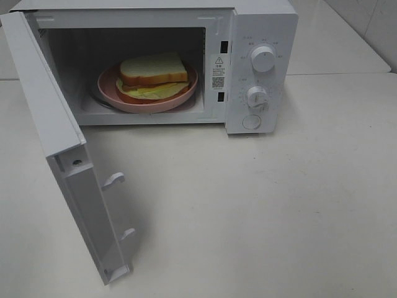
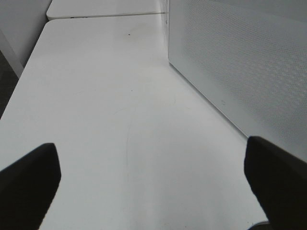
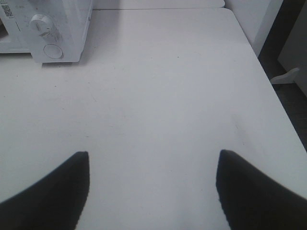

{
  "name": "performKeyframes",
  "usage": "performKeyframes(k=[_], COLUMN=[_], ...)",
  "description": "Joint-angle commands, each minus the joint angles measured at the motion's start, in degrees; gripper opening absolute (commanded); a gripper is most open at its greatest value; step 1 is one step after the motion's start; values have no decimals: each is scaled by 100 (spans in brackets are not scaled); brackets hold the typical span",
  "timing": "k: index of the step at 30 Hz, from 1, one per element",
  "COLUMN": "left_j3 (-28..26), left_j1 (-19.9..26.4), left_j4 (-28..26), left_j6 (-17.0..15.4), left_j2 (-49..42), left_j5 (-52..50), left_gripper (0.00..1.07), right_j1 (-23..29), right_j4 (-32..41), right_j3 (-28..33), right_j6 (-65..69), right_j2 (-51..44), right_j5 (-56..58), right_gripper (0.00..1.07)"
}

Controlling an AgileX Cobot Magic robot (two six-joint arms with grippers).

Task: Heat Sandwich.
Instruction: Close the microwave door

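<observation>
Left tool (image 2: 151, 165) hangs empty, jaws spread wide, just outside the swung-open door (image 2: 240, 62); I see the sandwich (image 1: 153, 73) on its plate (image 1: 109, 88) inside the microwave (image 1: 263, 28). Right tool (image 3: 152, 175), also parted and empty, hovers over the bench (image 3: 158, 86) right of it, so I judge the left arm nearer the door.

Microwave (image 1: 260, 37) top cut off, 2 dials' (image 1: 263, 59) markings too small to read, sticker (image 1: 218, 71) print possibly a warning, left claw (image 2: 151, 155) fingers (image 2: 29, 187) cropped.
</observation>
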Motion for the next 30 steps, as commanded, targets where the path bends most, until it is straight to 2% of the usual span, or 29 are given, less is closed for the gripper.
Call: performKeyframes(k=[1,23,27,30], left_j3=[11,-6,-126,-201], left_j1=[23,23,23,23], left_j4=[-46,-160,-155,-155], left_j6=[11,11,11,11], left_j2=[-149,-57,172,516], left_j5=[-52,-69,-252,-567], left_gripper=[99,98,93,83], right_j1=[-34,-34,-34,-34], right_j4=[-17,-17,-17,-17], right_j3=[6,6,6,6], right_j6=[6,6,6,6], right_j2=[-166,-166,-166,-166], right_j5=[-52,-52,-52,-52], right_gripper=[71,71,71,71])
